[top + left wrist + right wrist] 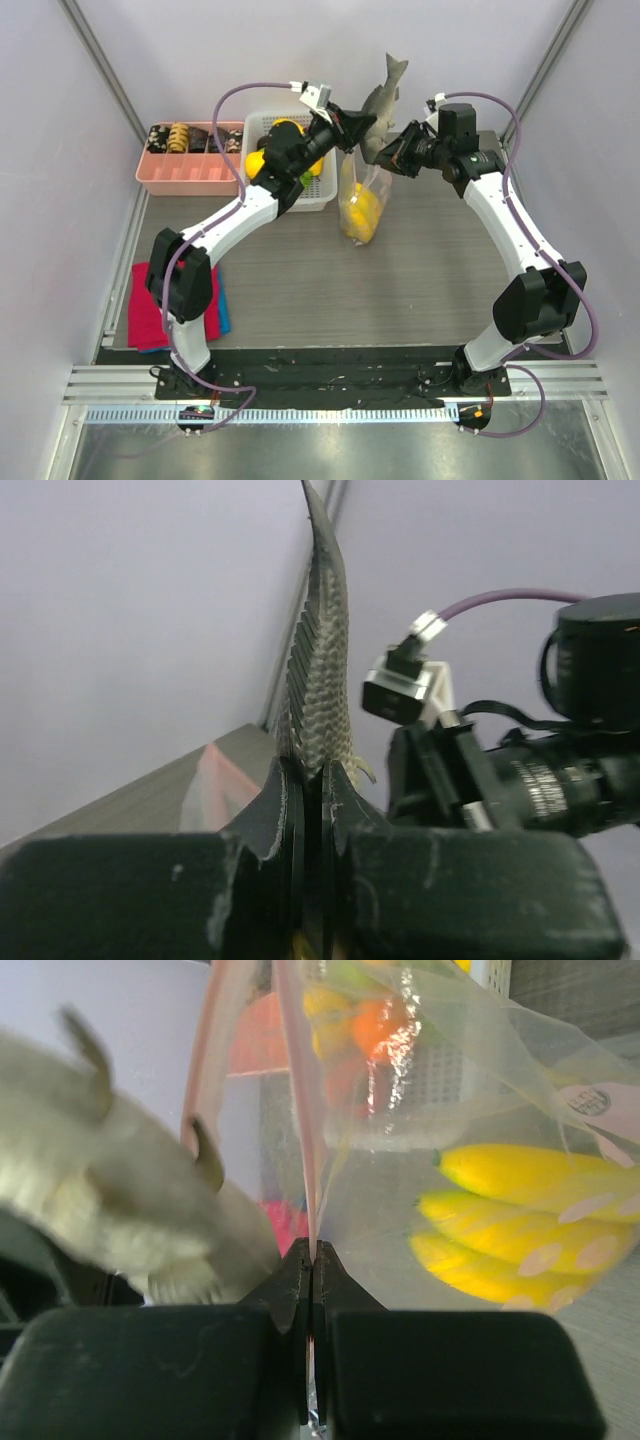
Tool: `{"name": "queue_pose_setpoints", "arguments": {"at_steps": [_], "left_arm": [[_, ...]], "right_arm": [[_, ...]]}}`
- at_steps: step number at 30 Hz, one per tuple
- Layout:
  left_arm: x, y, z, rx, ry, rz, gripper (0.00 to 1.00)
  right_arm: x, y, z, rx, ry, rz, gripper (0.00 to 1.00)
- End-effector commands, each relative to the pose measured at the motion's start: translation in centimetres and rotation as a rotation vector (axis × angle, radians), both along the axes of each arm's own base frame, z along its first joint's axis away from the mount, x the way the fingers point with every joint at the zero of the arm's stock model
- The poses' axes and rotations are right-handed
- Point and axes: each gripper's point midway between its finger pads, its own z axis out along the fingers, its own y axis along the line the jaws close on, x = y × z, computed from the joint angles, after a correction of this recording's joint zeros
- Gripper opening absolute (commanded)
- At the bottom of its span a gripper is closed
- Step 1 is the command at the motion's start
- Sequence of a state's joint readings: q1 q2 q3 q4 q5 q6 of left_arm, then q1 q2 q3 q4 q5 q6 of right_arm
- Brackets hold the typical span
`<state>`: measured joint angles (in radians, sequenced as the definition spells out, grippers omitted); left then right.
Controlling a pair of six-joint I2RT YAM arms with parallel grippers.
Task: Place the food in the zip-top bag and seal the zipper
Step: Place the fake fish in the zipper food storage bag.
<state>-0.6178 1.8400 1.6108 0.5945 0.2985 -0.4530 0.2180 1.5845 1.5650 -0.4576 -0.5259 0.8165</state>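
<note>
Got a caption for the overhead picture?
Left gripper holds a toy fish at the zip-top bag mouth; bananas inside, right gripper pinching the rim.

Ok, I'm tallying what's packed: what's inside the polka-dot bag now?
Yellow bananas sit inside the zip-top bag. Anything beneath them is hidden; the orange piece seen through the plastic seems to lie in the basket behind.
</note>
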Motion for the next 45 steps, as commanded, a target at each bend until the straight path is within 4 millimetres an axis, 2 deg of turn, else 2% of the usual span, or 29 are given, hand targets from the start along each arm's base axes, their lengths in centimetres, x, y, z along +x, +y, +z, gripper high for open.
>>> {"name": "queue_pose_setpoints", "arguments": {"at_steps": [1, 7, 11, 12, 13, 16, 18, 19, 20, 22, 24, 25, 26, 28, 30, 34, 36, 41, 42, 44, 45], "left_arm": [[1.8, 1.1, 0.3, 0.029, -0.130, 0.133, 0.00], [4.5, 2.2, -1.3, 0.137, -0.208, 0.328, 0.00], [4.4, 1.8, -1.5, 0.148, -0.251, 0.332, 0.02], [3.9, 1.7, -0.8, 0.129, -0.274, 0.319, 0.03], [3.3, 1.3, -1.2, 0.130, -0.282, 0.278, 0.04], [2.0, 0.3, -1.1, 0.128, -0.303, 0.232, 0.11], [2.0, -0.3, -1.8, 0.136, -0.296, 0.221, 0.15], [2.0, -0.5, -2.0, 0.137, -0.293, 0.215, 0.18], [2.0, -0.6, -2.3, 0.134, -0.285, 0.211, 0.26], [1.9, -0.6, -2.6, 0.130, -0.275, 0.206, 0.28], [1.5, -0.5, -3.5, 0.142, -0.275, 0.195, 0.36], [0.9, -0.1, -2.6, 0.128, -0.293, 0.197, 0.42], [0.8, 0.0, -3.3, 0.138, -0.283, 0.192, 0.45], [0.3, 0.3, -2.8, 0.138, -0.293, 0.182, 0.51], [0.2, 0.6, -3.3, 0.147, -0.279, 0.168, 0.53], [0.4, 2.1, -1.8, 0.103, -0.228, 0.176, 0.56], [0.5, 2.5, -1.7, 0.123, -0.216, 0.175, 0.56], [-0.1, 4.4, -0.8, 0.156, -0.186, 0.171, 0.65], [0.2, 4.9, -1.5, 0.175, -0.151, 0.173, 0.65], [0.3, 5.8, -1.3, 0.184, -0.128, 0.184, 0.67], [0.7, 6.2, -2.0, 0.212, -0.084, 0.190, 0.68]], "right_arm": [[-0.9, 0.2, 3.0, 0.049, -0.060, 0.020, 0.01], [-1.1, -0.1, 2.6, 0.087, -0.017, 0.032, 0.01], [-0.4, -0.6, 2.8, 0.108, -0.008, 0.015, 0.01], [-0.2, -0.7, 2.8, 0.114, -0.004, 0.009, 0.01], [0.2, -1.0, 2.7, 0.118, -0.002, -0.001, 0.01], [0.8, -1.6, 3.1, 0.146, 0.006, -0.018, 0.01], [1.2, -1.7, 3.4, 0.165, 0.004, -0.018, 0.01], [1.4, -2.0, 3.5, 0.172, 0.004, -0.022, 0.01], [1.3, -1.9, 3.7, 0.184, 0.004, -0.013, 0.01], [1.4, -1.9, 3.8, 0.189, -0.001, -0.011, 0.01], [1.2, -2.1, 4.1, 0.195, -0.009, -0.010, 0.01], [1.2, -2.2, 3.8, 0.196, -0.003, -0.012, 0.01], [1.3, -2.3, 3.7, 0.199, -0.002, -0.012, 0.01], [1.1, -2.4, 3.6, 0.205, 0.001, -0.011, 0.01], [1.0, -2.3, 3.5, 0.208, -0.001, 0.000, 0.01], [1.1, -2.2, 3.6, 0.213, -0.009, 0.006, 0.01], [1.1, -2.3, 3.4, 0.212, -0.005, 0.006, 0.01], [1.0, -2.5, 3.2, 0.214, -0.007, 0.004, 0.01], [1.1, -2.6, 3.2, 0.214, -0.008, 0.005, 0.01], [1.1, -2.7, 3.3, 0.210, -0.020, 0.009, 0.01], [1.1, -2.7, 3.3, 0.207, -0.023, 0.009, 0.01]]}}
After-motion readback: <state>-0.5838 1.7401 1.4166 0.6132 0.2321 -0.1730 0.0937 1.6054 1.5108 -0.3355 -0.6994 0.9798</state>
